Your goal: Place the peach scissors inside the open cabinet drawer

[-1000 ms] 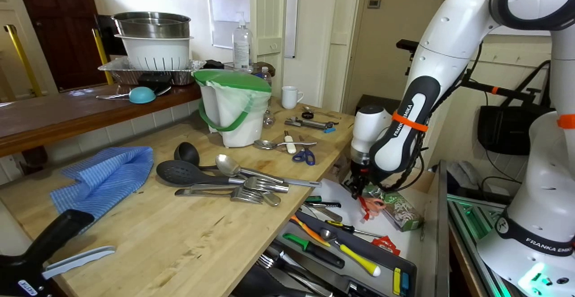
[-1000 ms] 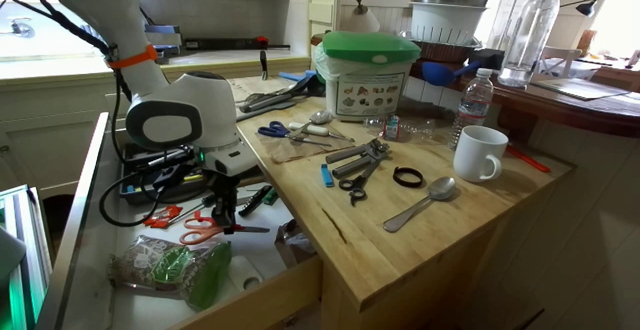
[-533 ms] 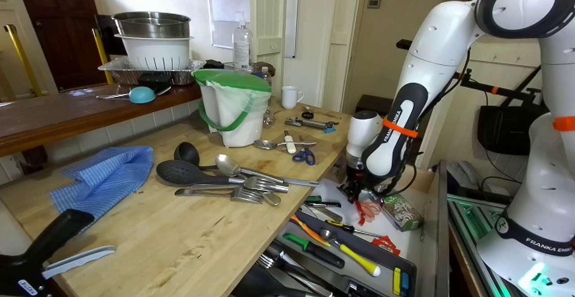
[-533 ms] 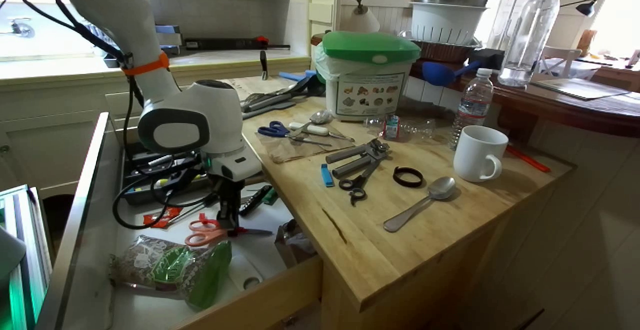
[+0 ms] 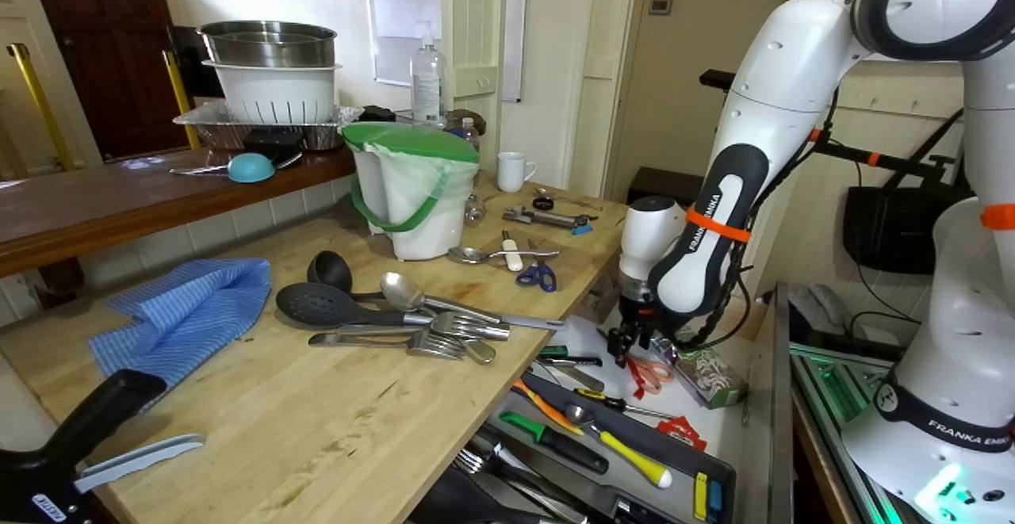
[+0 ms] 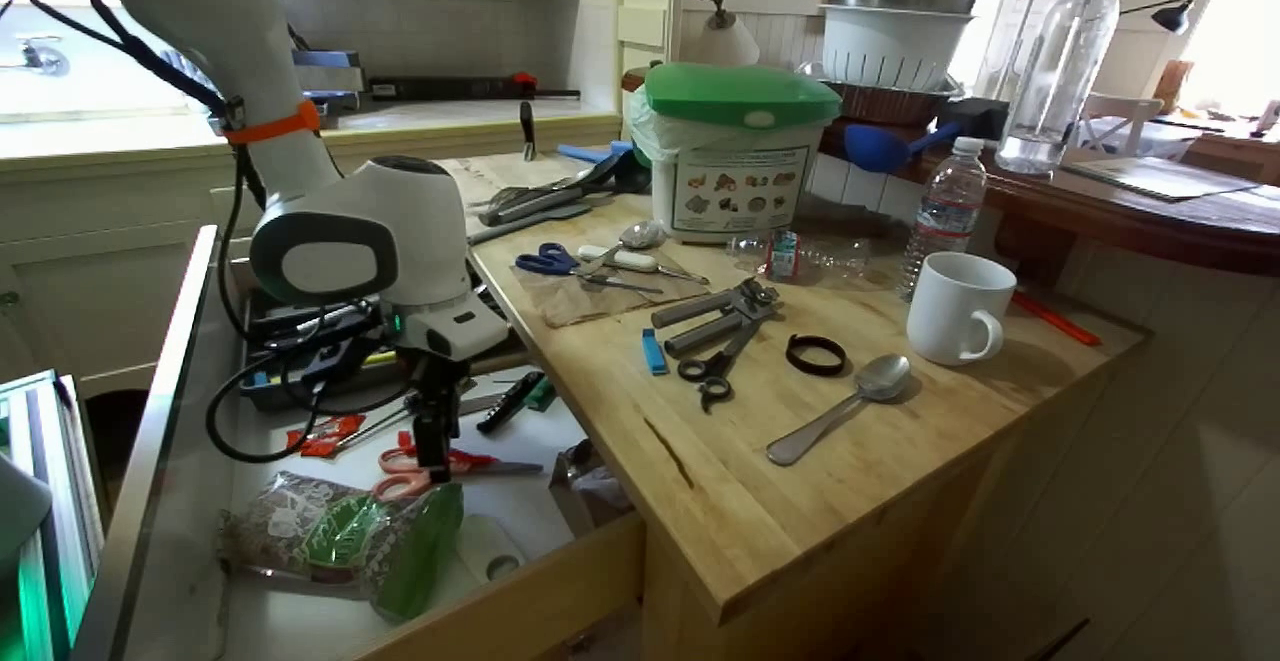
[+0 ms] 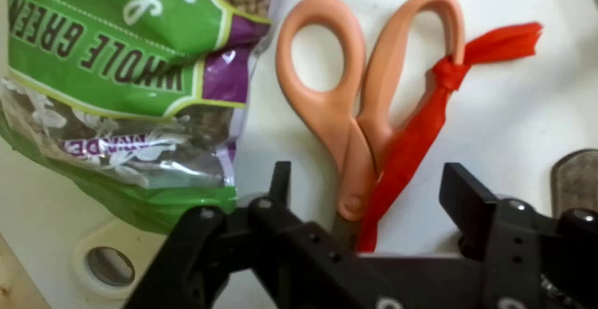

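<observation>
Peach scissors [image 7: 341, 117] lie in the open cabinet drawer [image 6: 540, 601]; the tool [image 7: 366, 178], jaws parted, holds nothing, so placing seems done, with only retreat left.

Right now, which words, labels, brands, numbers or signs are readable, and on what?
"WHOLE GREEN": green plastic bag, upside down; other lettering unclear.
"FRANK… EMIKA": white robot arm, orange strap between.
"FRANKA EMI…": white robot base, end hidden.
Too small or blurred: black-handled tool, green-lidded white bucket, clear pump bottle, clear water bottle, whiteboard.
</observation>
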`<action>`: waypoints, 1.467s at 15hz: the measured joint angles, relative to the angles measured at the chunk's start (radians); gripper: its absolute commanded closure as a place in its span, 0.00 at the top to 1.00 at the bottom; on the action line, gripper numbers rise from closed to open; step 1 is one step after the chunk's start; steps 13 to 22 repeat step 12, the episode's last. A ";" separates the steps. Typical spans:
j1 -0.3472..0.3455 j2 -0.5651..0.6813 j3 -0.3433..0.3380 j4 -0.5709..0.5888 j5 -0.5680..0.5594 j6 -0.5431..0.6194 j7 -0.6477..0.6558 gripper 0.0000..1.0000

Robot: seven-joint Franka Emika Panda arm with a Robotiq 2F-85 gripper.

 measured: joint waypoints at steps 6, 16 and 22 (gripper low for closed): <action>0.010 -0.199 -0.031 -0.157 -0.101 0.013 -0.172 0.99; -0.071 -0.402 0.055 -0.135 -0.050 -0.242 -0.424 1.00; -0.071 -0.402 0.055 -0.135 -0.050 -0.242 -0.424 1.00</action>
